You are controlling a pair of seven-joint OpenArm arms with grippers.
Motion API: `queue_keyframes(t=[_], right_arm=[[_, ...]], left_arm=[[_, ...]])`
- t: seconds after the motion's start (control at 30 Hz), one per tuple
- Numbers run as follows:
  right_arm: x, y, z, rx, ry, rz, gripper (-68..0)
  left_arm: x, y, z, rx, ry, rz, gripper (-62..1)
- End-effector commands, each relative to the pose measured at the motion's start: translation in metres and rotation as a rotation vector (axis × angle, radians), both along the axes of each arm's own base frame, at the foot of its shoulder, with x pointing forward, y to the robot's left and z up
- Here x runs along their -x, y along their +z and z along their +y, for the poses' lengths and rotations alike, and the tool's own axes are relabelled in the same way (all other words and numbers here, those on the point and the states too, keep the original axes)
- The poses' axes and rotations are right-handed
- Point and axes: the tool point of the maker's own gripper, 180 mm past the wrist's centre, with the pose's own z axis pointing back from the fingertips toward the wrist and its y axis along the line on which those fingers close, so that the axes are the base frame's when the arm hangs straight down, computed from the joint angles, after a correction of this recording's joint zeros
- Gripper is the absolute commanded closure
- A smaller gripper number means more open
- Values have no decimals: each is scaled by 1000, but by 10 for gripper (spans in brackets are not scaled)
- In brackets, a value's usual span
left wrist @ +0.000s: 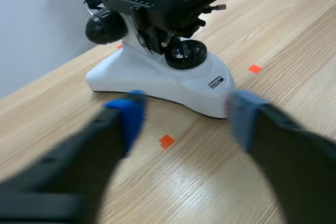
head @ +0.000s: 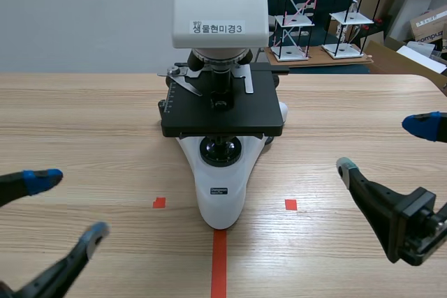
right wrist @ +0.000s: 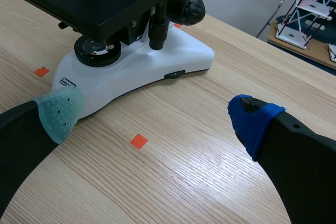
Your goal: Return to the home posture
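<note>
A white microscope [head: 222,137] with a black stage stands at the table's middle, its base toward me. My left gripper [head: 66,204] is low at the near left, open, nothing between its blue-padded fingers [head: 42,179]. In the left wrist view the microscope base [left wrist: 163,77] lies just ahead of that open gripper [left wrist: 184,116]. My right gripper [head: 387,146] is at the near right, open and empty. Seen from the right wrist, the microscope base [right wrist: 136,72] sits ahead of the right gripper [right wrist: 152,116], toward its grey-green-padded finger.
The wooden table [head: 91,123] carries orange-red tape marks near the microscope's foot. Behind the far edge at the right stand white wire-frame shelf models [head: 307,12] and cardboard boxes [head: 429,26].
</note>
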Motion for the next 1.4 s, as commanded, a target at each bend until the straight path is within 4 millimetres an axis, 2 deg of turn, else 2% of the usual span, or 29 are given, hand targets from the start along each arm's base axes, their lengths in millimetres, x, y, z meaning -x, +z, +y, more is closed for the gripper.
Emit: queue_keyframes(t=[0.0,0.57,1.37], right_arm=[[-2,7,-1,-10,-1,-24,-602],[-2,7,-1,-10,-1,-24,-602],[-2,7,-1,-10,-1,-24,-602]], left_arm=[[-4,4,1,26,17,-20,-623],[1,1,1,25,17,-5,-623],[-2,8,3,35,23,-42,-623]])
